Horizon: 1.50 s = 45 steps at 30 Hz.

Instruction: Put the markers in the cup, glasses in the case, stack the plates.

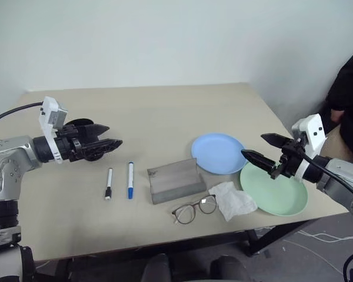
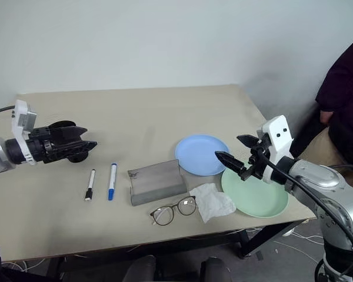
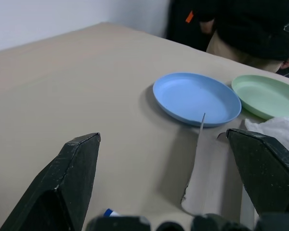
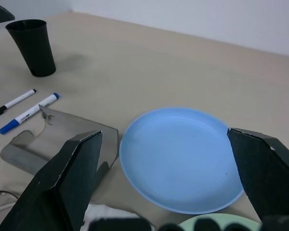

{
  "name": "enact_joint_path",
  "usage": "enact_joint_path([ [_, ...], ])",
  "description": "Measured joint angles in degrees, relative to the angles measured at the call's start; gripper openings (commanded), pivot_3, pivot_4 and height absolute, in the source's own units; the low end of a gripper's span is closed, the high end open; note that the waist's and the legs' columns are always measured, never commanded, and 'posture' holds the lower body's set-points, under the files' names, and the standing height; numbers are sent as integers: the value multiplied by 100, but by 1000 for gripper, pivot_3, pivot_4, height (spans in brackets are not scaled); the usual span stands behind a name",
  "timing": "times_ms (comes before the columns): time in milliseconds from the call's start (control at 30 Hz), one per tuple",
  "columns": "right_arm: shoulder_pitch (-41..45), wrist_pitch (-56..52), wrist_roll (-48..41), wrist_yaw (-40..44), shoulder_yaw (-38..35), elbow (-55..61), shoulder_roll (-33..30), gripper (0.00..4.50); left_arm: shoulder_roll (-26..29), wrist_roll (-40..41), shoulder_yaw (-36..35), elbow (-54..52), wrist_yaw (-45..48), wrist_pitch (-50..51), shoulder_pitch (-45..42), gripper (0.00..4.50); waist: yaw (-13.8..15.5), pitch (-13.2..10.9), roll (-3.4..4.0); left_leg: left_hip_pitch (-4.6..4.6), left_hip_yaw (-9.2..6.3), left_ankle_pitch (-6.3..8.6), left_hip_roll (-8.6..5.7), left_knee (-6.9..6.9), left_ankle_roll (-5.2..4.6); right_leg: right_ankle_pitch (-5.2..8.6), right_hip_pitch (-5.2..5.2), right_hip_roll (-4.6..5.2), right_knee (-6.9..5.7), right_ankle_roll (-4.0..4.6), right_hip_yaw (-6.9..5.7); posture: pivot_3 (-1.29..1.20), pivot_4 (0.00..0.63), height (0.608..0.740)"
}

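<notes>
Markers (image 1: 119, 183), one black-capped and one blue-capped, lie side by side on the table (image 1: 141, 111), left of the open grey case (image 1: 175, 180). The glasses (image 1: 194, 210) sit near the front edge beside a tissue (image 1: 232, 200). The blue plate (image 1: 218, 153) and green plate (image 1: 275, 188) touch near the right edge. The black cup (image 4: 32, 46) stands behind the left end effector (image 1: 109, 143). Both it and the right end effector (image 1: 260, 150) hang released, empty. The table's far half lies bare.

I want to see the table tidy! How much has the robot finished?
Nothing is done yet. Both markers lie on the table, outside the cup. The glasses sit beside the open case. The blue plate and green plate lie side by side. Left gripper and right gripper are open, empty.
</notes>
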State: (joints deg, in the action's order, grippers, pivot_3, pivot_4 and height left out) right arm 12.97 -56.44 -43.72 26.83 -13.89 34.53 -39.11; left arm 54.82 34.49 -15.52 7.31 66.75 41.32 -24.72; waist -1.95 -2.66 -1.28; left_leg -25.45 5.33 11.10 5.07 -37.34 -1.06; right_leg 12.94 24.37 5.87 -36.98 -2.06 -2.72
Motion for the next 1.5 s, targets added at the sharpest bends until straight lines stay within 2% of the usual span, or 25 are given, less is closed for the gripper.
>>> enact_joint_path([
  [233, 2, -2, -7, 91, 55, -67, -70, 4500, -5, 57, -5, -258, 0, 253, 227, 4447, 12, 0, 1, 0, -1, 0, 0, 0, 0, -1, 1, 0, 0, 0, 0, 0, 0, 740],
  [567, -453, -15, -20, 440, -384, -33, -785, 4500, -388, -10, 254, -193, 2, 77, 46, 4447, 88, 0, 0, 1, -2, 0, 0, -2, -1, -2, -1, 0, 2, 0, -1, 0, 0, 740],
  [833, -905, 340, 245, 1351, -543, -353, -1745, 4500, -537, -206, 337, -457, -309, -258, 15, 4447, 89, 0, 0, 1, -3, 3, -1, -9, -6, -4, -5, 1, 7, -3, 0, 0, 0, 740],
  [967, -1451, 581, 527, 1712, -530, -464, -1938, 4500, -536, -208, 299, -955, -349, -441, 670, 4447, 87, 2, 4, 2, -1, 4, -1, -3, -7, -4, -4, 2, 11, -4, 3, 0, 0, 740],
  [1067, -1912, 804, 832, 1921, -422, -473, -2035, 4500, -545, -201, 298, -1202, -368, -447, 1223, 4447, 86, 0, 5, 1, 0, 5, 0, -6, -7, -4, -1, 2, 10, -4, 4, 0, 0, 740],
  [1200, -2087, 1200, 1200, 2091, -194, -446, -2039, 4500, -570, -195, 195, -1430, -442, -512, 1507, 4447, 90, 0, 5, 1, -1, 6, -1, -14, -9, -14, -2, 6, 15, -16, 3, 0, 0, 740],
  [1500, -2293, 1909, 2137, 2091, 804, -449, -2033, 4500, -581, -200, 95, -1329, -563, -678, 1352, 4447, 89, -1, 8, -1, 1, 8, 0, -11, -11, -14, 1, 6, 20, -16, 3, 0, 0, 740],
])
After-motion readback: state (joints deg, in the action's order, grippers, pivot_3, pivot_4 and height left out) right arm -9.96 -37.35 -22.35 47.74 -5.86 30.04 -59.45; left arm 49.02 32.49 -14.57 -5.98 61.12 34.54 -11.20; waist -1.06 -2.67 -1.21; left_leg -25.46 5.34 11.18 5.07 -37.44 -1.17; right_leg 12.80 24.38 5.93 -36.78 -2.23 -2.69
